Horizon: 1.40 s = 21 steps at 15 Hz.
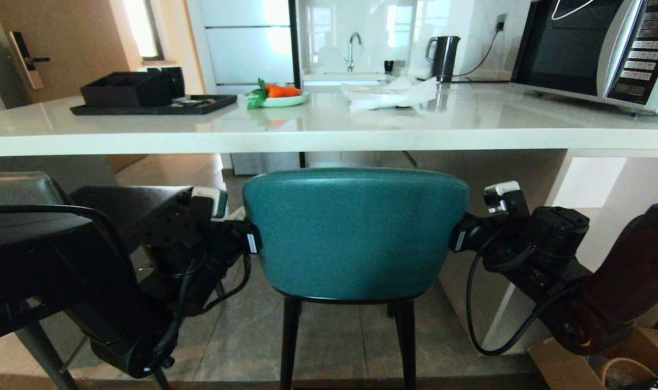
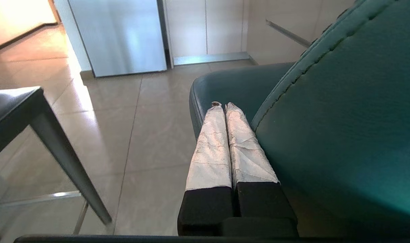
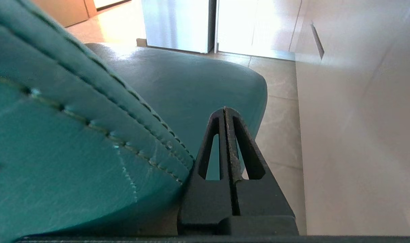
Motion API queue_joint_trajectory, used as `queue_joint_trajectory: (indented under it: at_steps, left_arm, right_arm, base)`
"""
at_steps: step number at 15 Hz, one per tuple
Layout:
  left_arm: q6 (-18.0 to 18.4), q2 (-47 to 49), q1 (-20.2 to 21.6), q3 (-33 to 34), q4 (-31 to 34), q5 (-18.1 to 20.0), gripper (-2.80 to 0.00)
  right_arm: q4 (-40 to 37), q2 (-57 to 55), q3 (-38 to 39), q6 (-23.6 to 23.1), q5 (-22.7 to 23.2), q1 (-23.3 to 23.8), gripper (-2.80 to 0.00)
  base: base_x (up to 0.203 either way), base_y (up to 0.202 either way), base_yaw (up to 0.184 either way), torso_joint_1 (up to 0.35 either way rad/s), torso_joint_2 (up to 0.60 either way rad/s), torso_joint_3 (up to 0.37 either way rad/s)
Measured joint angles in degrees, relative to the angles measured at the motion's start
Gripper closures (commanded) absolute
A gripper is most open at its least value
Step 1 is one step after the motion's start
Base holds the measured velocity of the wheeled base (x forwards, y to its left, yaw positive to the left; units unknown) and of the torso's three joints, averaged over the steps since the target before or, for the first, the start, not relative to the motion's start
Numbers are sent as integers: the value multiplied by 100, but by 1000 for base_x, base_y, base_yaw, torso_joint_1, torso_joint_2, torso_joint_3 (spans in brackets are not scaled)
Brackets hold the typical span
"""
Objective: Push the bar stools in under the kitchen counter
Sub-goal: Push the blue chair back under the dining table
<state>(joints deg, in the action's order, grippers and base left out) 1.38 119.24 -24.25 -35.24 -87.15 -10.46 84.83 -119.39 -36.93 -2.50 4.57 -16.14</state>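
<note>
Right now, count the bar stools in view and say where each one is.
2. The teal stool stands centred before the kitchen counter, between both arms. The dark grey stool is to its left, partly hidden behind the left arm.

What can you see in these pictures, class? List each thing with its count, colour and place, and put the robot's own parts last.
kitchen counter: one, white, across the view.
teal stool: one, centre, below the counter edge.
grey stool: one, dark, far left.
tray: one, black, counter left.
box: one, black, on the tray.
plate: one, pale green, holding orange food.
kettle: one, black, by the wall.
microwave: one, silver, counter right.
tap: one, silver, behind.
left pincer: shut, beside the stool's back.
right pincer: shut, at the other side.
</note>
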Motion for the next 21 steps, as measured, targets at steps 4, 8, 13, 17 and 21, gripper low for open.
queue_joint_trajectory:
  at_steps: [4,8,13,17,21]
  left_arm:
    - [0,2,-9,-20,2,2,0]
    - [9,2,-12,-12,-13,-1,0]
    - [2,-11,-4,30,2,-12,0]
    - [-12,-157,-76,358,54,-47,0]
    - [-172,-800,-54,939,30,-183,0]
  right_arm:
    - [15,16,24,-2,-2,0,0]
    - [14,69,63,1,-13,-1,0]
    - [63,139,184,7,-22,-1,0]
    - [130,304,456,26,-24,0,0]
    - [138,846,948,99,-90,116,0]
  base:
    - [188,0,0,3,2,5]
    - [165,0,0,5,6,6]
    - [0,0,0,0,0,0]
    - [0,0,0,0,0,0]
    - [0,0,0,0,0,0]
